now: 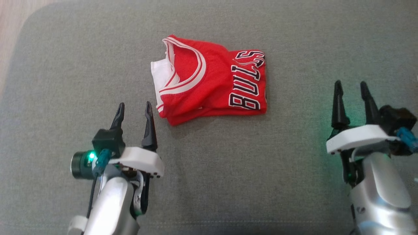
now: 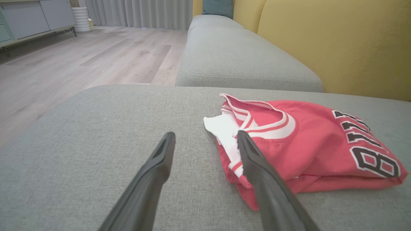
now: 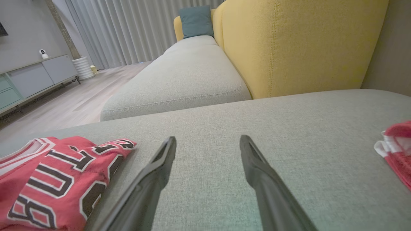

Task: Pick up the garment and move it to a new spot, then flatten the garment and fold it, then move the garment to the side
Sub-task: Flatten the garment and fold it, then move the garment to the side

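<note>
The garment (image 1: 212, 81) lies folded into a compact rectangle on the grey cushion (image 1: 228, 182). It is a red jersey with black "BULLS" lettering, a white-trimmed neckline and a white sleeve poking out on its left. My left gripper (image 1: 135, 104) stands open just off its lower left corner, not touching it. In the left wrist view the garment (image 2: 305, 141) sits right of my open left gripper (image 2: 206, 134), partly behind the right finger. My right gripper (image 1: 350, 83) is open and empty, well to the right of the garment. The right wrist view has the garment (image 3: 48, 179) left of the open gripper (image 3: 208, 138).
A second red garment with white edging (image 3: 396, 150) lies at the far right of the cushion. Behind are a yellow backrest (image 3: 305, 48), another grey seat (image 2: 237, 57) and a teal pillow (image 3: 196, 21). Wooden floor (image 2: 80, 61) lies beyond the cushion's left edge.
</note>
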